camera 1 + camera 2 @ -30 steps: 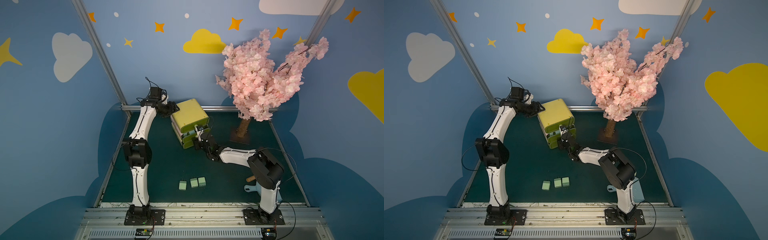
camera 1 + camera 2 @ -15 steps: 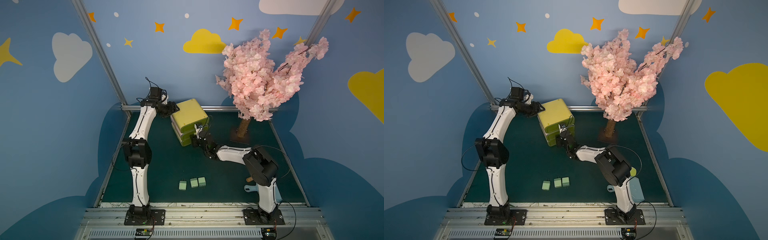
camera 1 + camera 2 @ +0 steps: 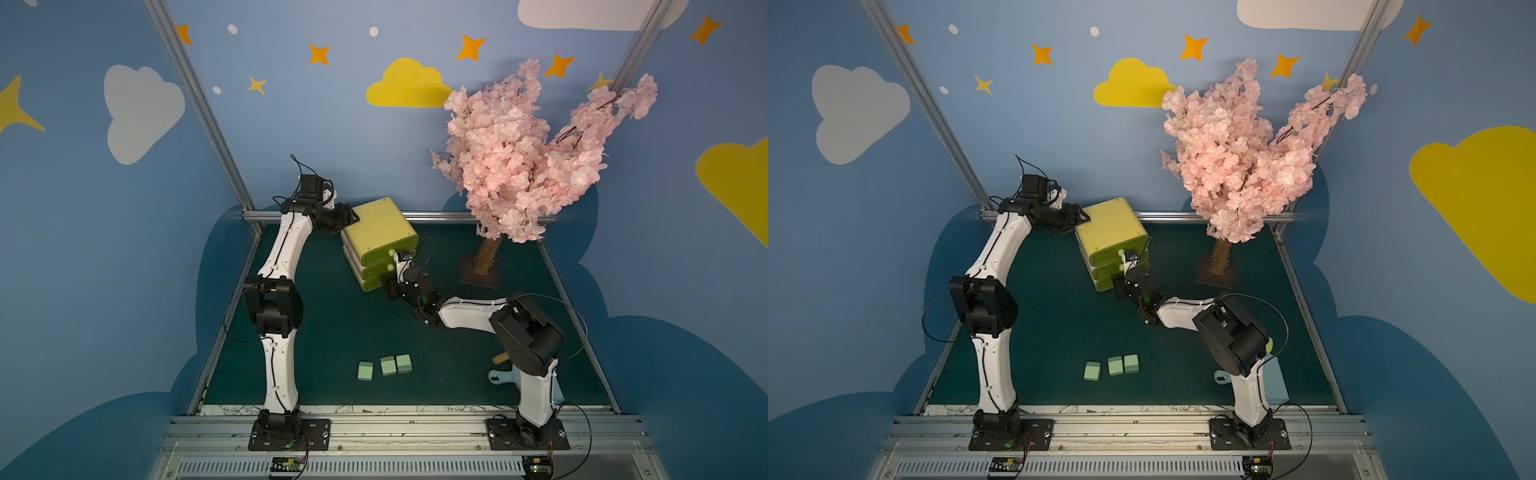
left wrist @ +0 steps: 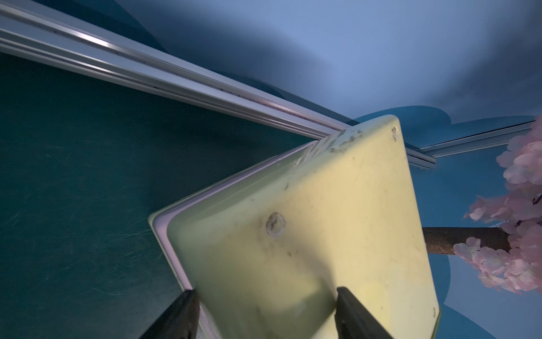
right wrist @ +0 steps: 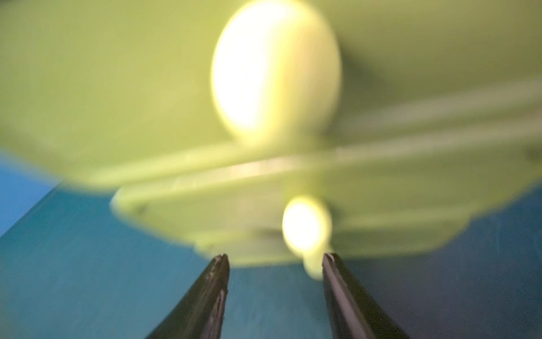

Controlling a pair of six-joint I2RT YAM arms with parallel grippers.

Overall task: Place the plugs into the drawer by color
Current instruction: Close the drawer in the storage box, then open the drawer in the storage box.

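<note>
Drawer (image 3: 380,230) stood at the worktop's (image 3: 332,328) back, its rear corner clamped in the left hand (image 3: 350,216); the right hand (image 5: 275,258) hung open and empty before its knobs (image 3: 391,252). Three green plugs (image 3: 387,365) lay near the front.

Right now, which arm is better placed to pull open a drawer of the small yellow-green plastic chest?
Probably the right: the right end effector, open, faces the round pale knobs on the yellow-green plastic chest. The left end effector is clamped on the chest's rear corner, apparently steadying it.
</note>
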